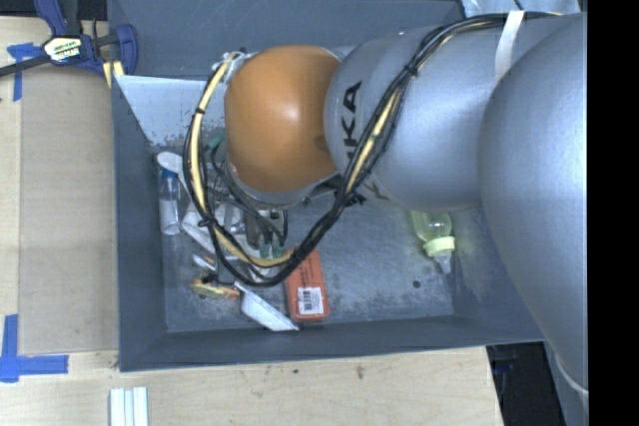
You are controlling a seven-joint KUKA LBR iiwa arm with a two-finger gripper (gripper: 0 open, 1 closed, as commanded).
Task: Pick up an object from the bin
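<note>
Grey metal bin: gripper low over front-left heap, just beside orange barcode-labelled packet and white strip (nearest, so likeliest picks); clenched or released cannot tell, hidden beneath orange wrist cover. Yellow-green bottle well apart.

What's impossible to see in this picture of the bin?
Camera view:
1. The hand: mostly hidden beneath the orange cover and cables.
2. The pale green bottle: partly hidden by the arm.
3. The heap beneath the hand: small things too tangled to name.
</note>
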